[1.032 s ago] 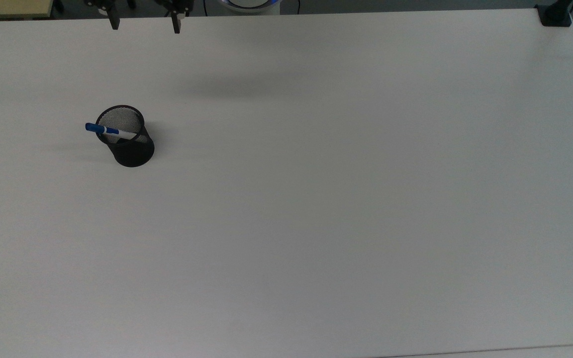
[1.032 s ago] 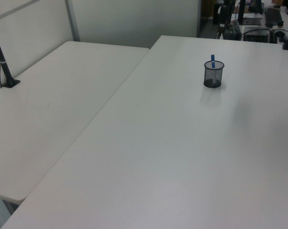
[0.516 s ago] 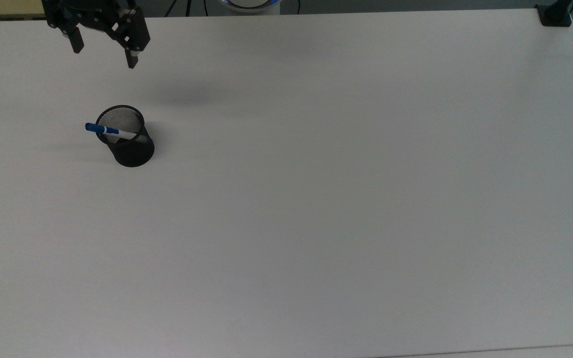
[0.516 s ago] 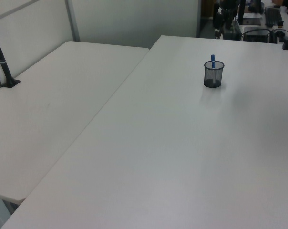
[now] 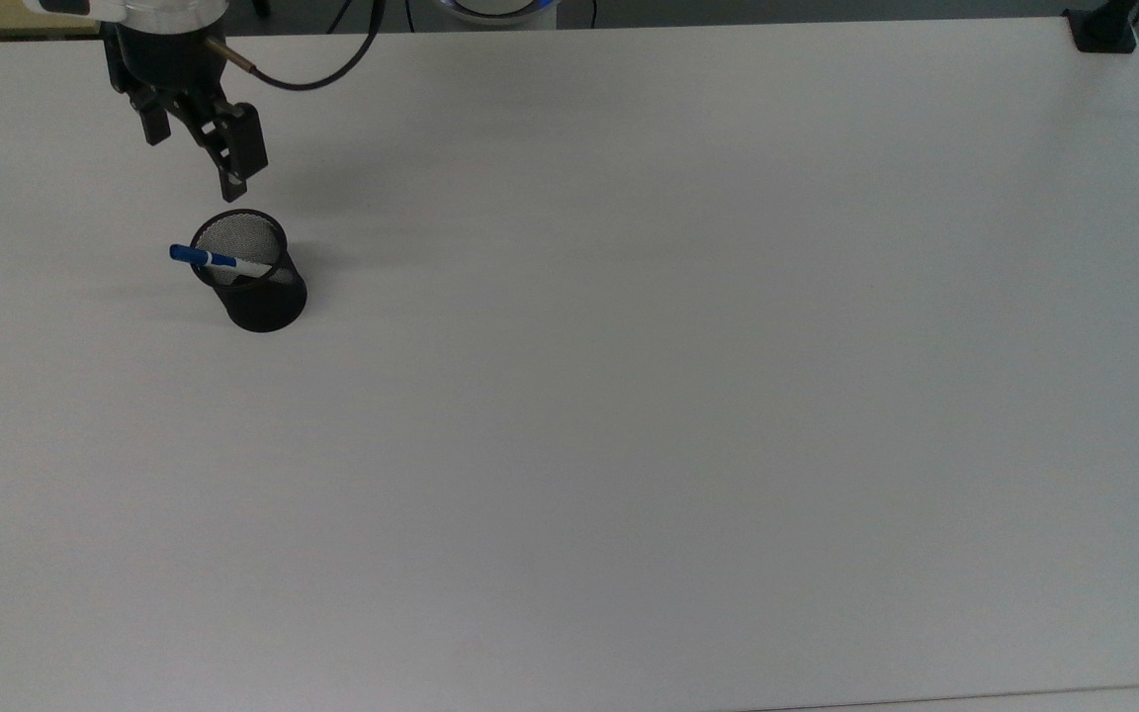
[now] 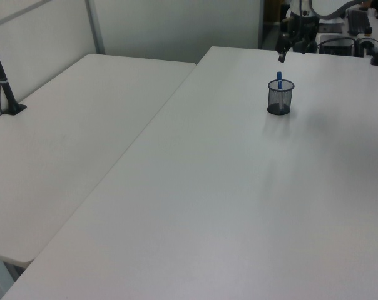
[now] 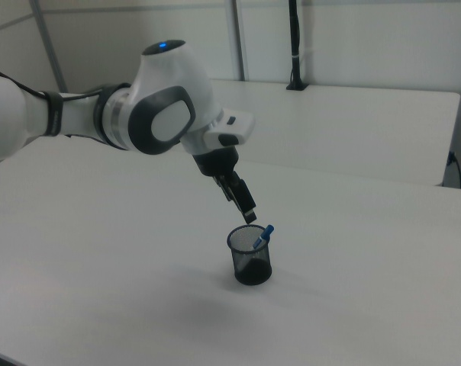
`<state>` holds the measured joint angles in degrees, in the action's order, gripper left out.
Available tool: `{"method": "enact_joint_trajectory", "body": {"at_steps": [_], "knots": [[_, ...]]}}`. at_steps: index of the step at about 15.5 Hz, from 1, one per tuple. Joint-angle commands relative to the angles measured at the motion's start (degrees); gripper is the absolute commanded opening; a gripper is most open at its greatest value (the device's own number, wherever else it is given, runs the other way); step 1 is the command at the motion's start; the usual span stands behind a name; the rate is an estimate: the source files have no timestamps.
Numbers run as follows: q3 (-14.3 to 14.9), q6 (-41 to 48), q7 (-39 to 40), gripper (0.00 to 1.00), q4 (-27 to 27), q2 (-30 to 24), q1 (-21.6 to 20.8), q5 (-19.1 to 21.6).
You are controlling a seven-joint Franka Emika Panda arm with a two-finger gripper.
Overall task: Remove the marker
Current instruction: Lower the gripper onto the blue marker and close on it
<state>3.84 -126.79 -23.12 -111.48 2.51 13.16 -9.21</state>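
Marker (image 5: pixel 217 260) stands tilted inside the black mesh cup (image 5: pixel 259 287) on the white table (image 5: pixel 688 376). In the top view its long axis runs roughly 10 o'clock to 4 o'clock; the blue cap end points to 10 o'clock and pokes out over the cup's rim, the white barrel slopes down into the cup. In the right view the blue end (image 7: pixel 264 232) leans toward 1 o'clock, resting against the rim on the right view's right side. In the left view the marker (image 6: pixel 279 79) rises nearly upright out of the cup (image 6: pixel 280 97).

Gripper (image 5: pixel 192 160) hangs above the table, fingers spread apart, nothing between them. Both fingers point downward.

Marker relative to gripper: top view, marker lies at about 5 o'clock of the gripper, near but not touching; the nearer fingertip (image 5: pixel 233 188) sits just beyond the cup's rim at 12 o'clock. Right view, fingertip (image 7: pixel 249 214) hovers just above and at 10 o'clock of the blue cap, a small gap between. Left view, gripper (image 6: pixel 288 51) is at 12 o'clock of the cup, apart from it.
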Motion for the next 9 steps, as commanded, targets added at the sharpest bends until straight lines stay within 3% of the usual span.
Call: {"method": "enact_joint_trajectory", "body": {"at_steps": [1, 5, 7, 9], "knots": [[0.2, -5.5, -7.9, 0.97, -0.8, 2.8, 0.4, -1.1], [0.2, -11.1, -12.4, 0.88, -0.8, 6.1, 1.5, -0.8], [0.2, -12.8, -14.7, 0.80, -0.9, 6.8, 2.0, -0.9], [0.2, -13.5, -15.4, 0.66, -0.9, 7.6, 2.2, -0.9]]}}
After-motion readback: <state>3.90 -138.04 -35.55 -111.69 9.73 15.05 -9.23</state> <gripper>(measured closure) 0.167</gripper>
